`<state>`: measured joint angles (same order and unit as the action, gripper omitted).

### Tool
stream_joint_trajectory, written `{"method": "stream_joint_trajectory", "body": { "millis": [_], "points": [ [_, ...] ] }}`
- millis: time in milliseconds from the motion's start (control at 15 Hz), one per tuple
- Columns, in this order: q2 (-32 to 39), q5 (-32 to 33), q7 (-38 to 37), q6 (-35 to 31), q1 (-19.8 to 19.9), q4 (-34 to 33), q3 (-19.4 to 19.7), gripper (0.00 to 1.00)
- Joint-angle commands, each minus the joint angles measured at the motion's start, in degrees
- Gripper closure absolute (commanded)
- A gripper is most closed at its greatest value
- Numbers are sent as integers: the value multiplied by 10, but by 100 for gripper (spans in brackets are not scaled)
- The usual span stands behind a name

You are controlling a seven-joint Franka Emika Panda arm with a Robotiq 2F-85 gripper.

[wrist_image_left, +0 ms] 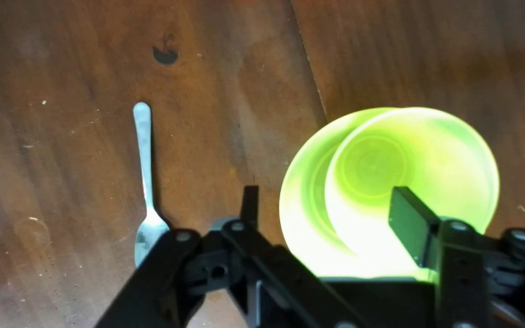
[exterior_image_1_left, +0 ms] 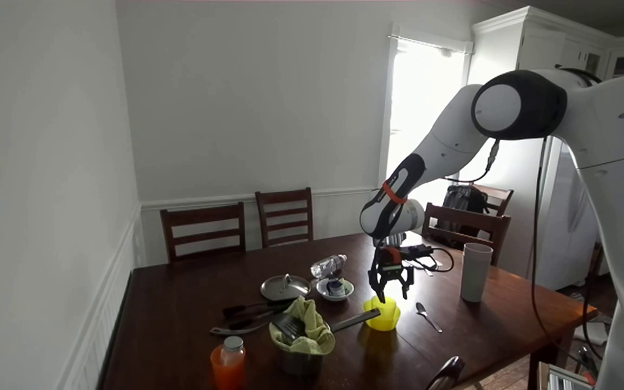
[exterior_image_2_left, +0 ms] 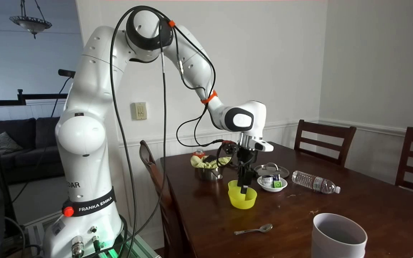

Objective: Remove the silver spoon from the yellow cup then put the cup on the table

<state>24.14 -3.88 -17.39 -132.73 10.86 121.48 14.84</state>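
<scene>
The silver spoon [exterior_image_1_left: 428,317] lies on the dark brown table [exterior_image_1_left: 182,303], beside and apart from the yellow cup [wrist_image_left: 372,164]. The spoon also shows in an exterior view [exterior_image_2_left: 253,229] and in the wrist view [wrist_image_left: 145,155]. The cup sits off-centre inside a wider yellow bowl [wrist_image_left: 296,187], also seen in an exterior view [exterior_image_2_left: 242,203]. My gripper [wrist_image_left: 325,205] is open and empty, pointing down over them. In the wrist view one finger overlaps the cup's inside, the other the table outside the bowl. I cannot tell whether a fingertip is below the cup's rim.
A pot [exterior_image_1_left: 302,364] with green cloth points its handle [exterior_image_1_left: 354,320] at the yellow bowl. A white bowl [exterior_image_1_left: 336,295], a lid [exterior_image_1_left: 279,290] and a water bottle [exterior_image_1_left: 328,266] lie behind. A grey tumbler [exterior_image_1_left: 475,273] stands beyond the spoon. An orange container [exterior_image_1_left: 229,375] stands by the pot.
</scene>
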Motion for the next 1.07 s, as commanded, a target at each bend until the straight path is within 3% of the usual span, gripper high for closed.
{"method": "stream_joint_trajectory", "body": {
  "millis": [0,400,1000],
  "points": [
    [3,-24,24,-30,14,10,-11,56],
    [9,-43,39,-49,20,10,-16,96],
    [-87,-65,60,-43,28,57,-10,96]
  ]
}}
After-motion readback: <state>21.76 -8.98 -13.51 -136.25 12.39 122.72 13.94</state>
